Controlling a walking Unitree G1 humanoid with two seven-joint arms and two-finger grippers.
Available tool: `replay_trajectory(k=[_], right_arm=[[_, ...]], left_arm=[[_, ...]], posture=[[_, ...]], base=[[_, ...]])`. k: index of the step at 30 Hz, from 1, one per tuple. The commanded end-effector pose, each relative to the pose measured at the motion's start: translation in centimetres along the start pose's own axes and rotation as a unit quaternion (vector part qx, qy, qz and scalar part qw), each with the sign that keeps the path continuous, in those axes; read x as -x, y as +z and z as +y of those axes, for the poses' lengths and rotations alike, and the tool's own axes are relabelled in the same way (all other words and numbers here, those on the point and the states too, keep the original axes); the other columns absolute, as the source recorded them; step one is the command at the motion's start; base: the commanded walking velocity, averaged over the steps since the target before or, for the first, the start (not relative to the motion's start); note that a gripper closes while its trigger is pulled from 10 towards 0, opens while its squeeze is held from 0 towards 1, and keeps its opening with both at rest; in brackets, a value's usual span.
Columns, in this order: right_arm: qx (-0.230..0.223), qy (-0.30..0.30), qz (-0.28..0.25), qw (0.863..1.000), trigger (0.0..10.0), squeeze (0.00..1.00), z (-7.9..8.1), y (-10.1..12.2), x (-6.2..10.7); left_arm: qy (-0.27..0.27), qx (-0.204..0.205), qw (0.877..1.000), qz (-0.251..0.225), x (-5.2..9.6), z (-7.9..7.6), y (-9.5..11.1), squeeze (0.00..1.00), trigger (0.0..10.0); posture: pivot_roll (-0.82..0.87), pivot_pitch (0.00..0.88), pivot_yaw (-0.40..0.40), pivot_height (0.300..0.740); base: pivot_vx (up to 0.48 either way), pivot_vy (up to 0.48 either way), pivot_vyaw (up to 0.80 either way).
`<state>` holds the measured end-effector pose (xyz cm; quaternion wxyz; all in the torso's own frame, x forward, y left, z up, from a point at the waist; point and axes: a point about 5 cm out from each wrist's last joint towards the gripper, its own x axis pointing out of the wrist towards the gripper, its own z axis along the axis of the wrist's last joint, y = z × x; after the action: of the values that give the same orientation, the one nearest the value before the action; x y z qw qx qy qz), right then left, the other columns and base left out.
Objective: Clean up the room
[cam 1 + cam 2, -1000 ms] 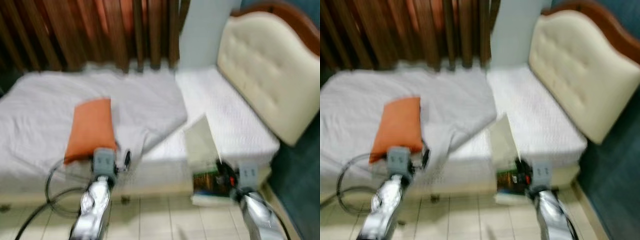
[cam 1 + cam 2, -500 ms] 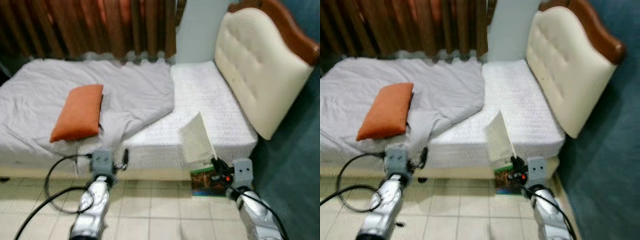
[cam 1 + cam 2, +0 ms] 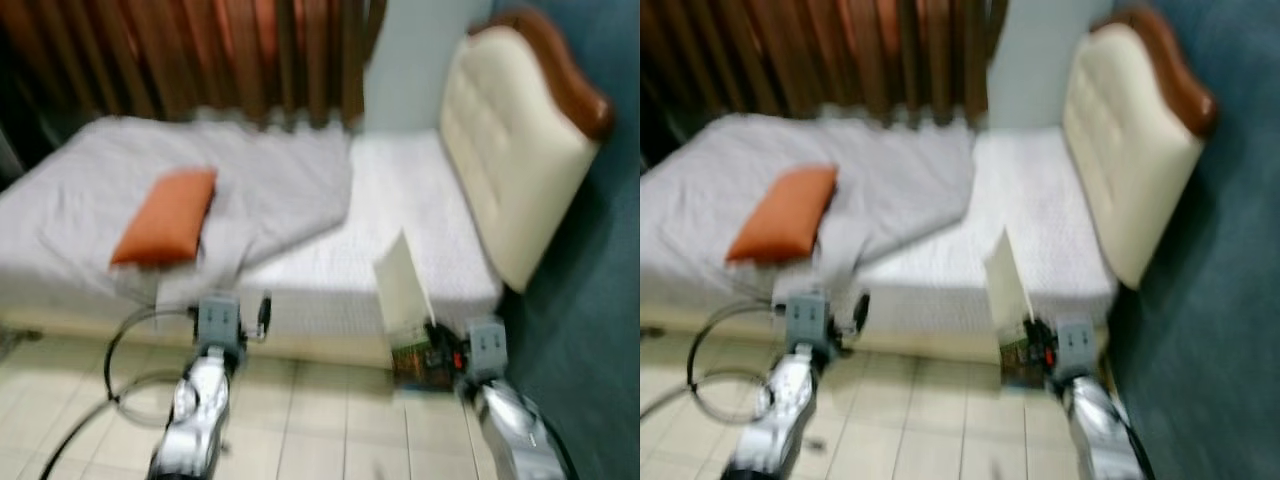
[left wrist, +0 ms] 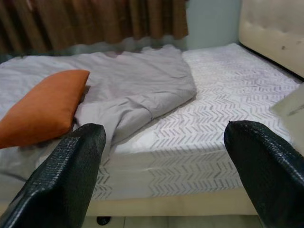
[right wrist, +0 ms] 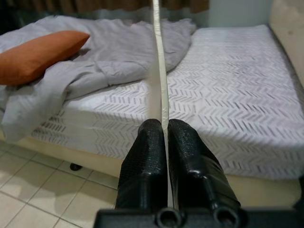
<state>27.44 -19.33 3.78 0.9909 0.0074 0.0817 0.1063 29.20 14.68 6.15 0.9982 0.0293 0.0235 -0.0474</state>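
Observation:
An open book (image 3: 400, 285) with pale pages and a dark green cover hangs in front of the bed's near edge. My right gripper (image 3: 432, 345) is shut on it, and the right wrist view shows both fingers (image 5: 147, 142) pinching the thin edge of the book (image 5: 157, 71). My left gripper (image 3: 262, 312) is held out low before the bed, and its fingers (image 4: 76, 161) stand wide apart with nothing between them. An orange pillow (image 3: 168, 215) lies on a rumpled grey blanket (image 3: 275, 185) on the bed's left half.
The white patterned mattress (image 3: 405, 200) is bare on the right, up to a cream tufted headboard (image 3: 500, 150). Brown curtains (image 3: 200, 50) hang behind the bed. A black cable (image 3: 120, 370) loops over the tiled floor by my left arm. A dark blue wall (image 3: 600, 300) stands at the right.
The whole picture has shifted and the bed looks farther off than a second ago, so the camera has moved. Both grippers keep their states, and the book stays in the right one.

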Motion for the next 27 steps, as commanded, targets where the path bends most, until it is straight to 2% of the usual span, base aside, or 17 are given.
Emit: replay_trajectory(k=[1, 18, 22, 27], right_arm=[[0.001, 0.017, -0.027, 0.999, 0.0, 0.00, 0.76, 1.22, -0.85], [0.002, 0.018, -0.023, 1.000, 0.0, 0.00, 0.81, 1.24, -1.17], [0.002, 0.019, -0.021, 1.000, 0.0, 0.00, 0.89, 1.21, -1.23], [0.001, 0.022, -0.026, 0.999, 0.0, 0.00, 1.03, 1.37, -1.33]], left_arm=[[0.011, -0.009, 1.000, -0.007, -0.22, 0.82, 0.48, 0.00, 10.0], [0.003, -0.013, 1.000, -0.004, -0.36, 1.05, 0.57, 0.00, 10.0], [0.003, -0.014, 1.000, -0.004, -0.38, 1.11, 0.64, 0.00, 10.0], [0.004, -0.014, 1.000, -0.005, -0.33, 1.07, 0.64, 0.00, 10.0]], posture=[[-0.03, 0.000, -0.011, 0.740], [-0.02, 0.000, -0.017, 0.740], [-0.02, 0.000, -0.015, 0.740], [-0.02, 0.000, -0.015, 0.740]], base=[[0.469, 0.000, 0.00], [0.470, 0.000, 0.00], [0.472, 0.000, -0.80], [0.472, 0.000, 0.00]])
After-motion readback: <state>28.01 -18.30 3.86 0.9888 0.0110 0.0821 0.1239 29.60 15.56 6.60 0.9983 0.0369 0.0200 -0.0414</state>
